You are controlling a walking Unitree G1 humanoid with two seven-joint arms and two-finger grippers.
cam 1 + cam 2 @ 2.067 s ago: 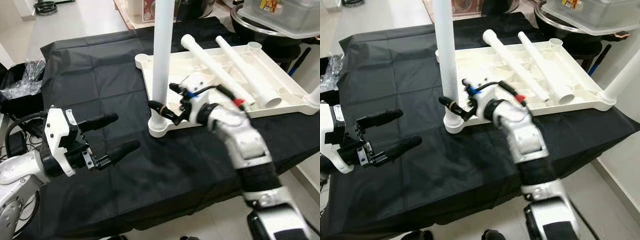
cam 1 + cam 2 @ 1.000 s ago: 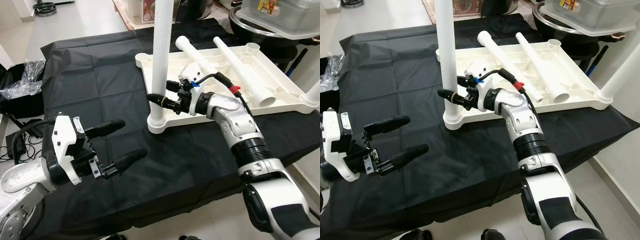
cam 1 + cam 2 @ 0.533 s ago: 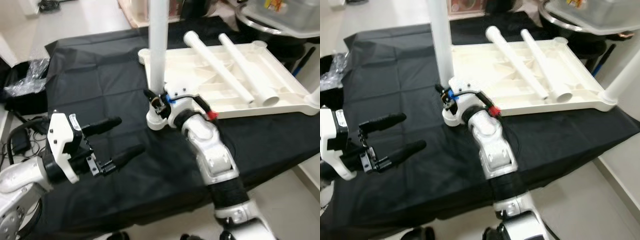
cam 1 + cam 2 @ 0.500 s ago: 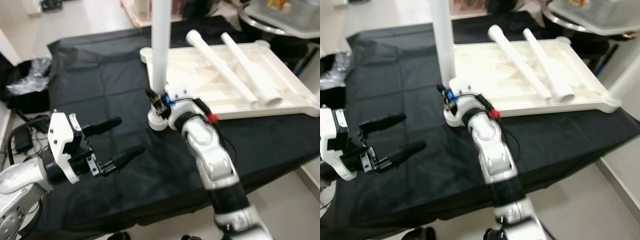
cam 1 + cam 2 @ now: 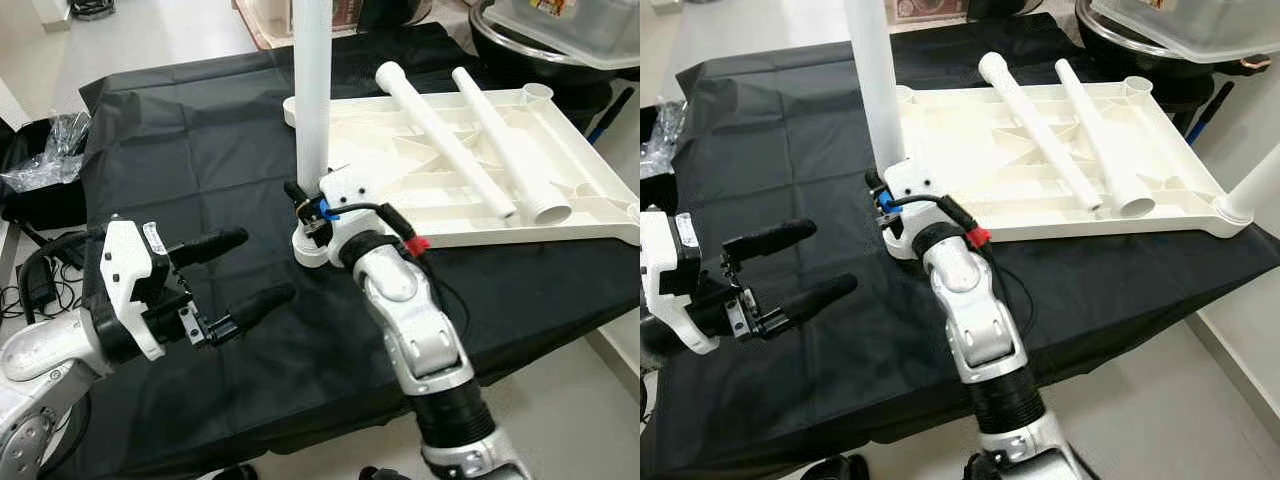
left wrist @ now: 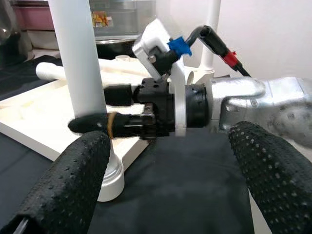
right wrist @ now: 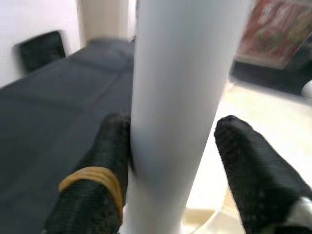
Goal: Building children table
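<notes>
Upturned tabletop (image 5: 470, 150) on black-draped bench (image 5: 180, 150), two loose legs (image 5: 440, 140) lying across it. Right gripper (image 7: 170, 161) spread around upright corner leg (image 5: 311, 90), now lower and nearer its socket. Left gripper (image 5: 232, 272) spread, hovering apart.

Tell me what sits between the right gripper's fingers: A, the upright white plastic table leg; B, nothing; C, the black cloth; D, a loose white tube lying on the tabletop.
A: the right gripper straddles the upright white plastic table leg, one black finger on either side of it.
</notes>
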